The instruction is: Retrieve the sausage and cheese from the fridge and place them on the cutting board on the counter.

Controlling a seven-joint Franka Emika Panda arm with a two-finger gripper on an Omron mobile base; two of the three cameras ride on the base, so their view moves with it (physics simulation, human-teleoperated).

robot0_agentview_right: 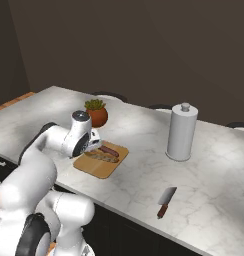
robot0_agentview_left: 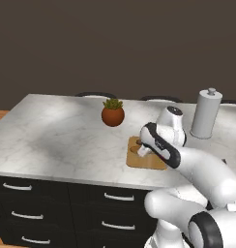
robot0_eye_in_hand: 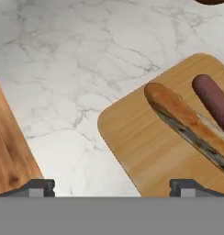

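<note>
Your sausage lies on the cutting board near the counter's front edge. The gripper hangs open and empty; the cheese is probably still to fetch.

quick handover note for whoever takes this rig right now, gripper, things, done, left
Gripper: open, empty, low over the cutting board.
Sausage: lying on the board, beside a long mottled tan piece that does not look like a small wedge.
Counter: the board sits on it.
Done: sausage placed.
Left: confirm the cheese; no clear wedge on the board, and the fridge is out of frame.
</note>
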